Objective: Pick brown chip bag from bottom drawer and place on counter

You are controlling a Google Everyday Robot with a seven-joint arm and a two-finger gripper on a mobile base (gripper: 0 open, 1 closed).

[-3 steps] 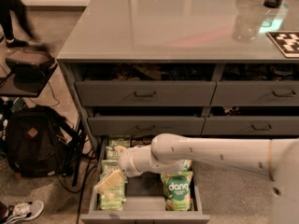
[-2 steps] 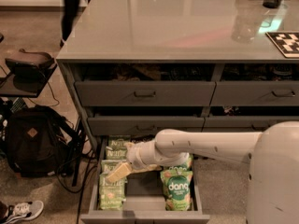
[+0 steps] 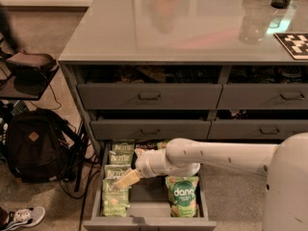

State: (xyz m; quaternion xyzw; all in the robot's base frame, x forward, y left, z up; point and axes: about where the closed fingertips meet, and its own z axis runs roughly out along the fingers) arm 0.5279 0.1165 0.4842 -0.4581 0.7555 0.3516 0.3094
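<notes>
Bottom drawer pulled open, nearest; green dang bag at right inside; pale Kettle bags in column along left wall; gripper low over that column, angled down-left; spread open; brown chip bag at drawer's back, behind wrist, not held; upper drawers above; counter farthest.

The gripper hangs in the open bottom drawer, over the left row of Kettle bags. The brown bag lies at the far end; a dang bag near right.
</notes>
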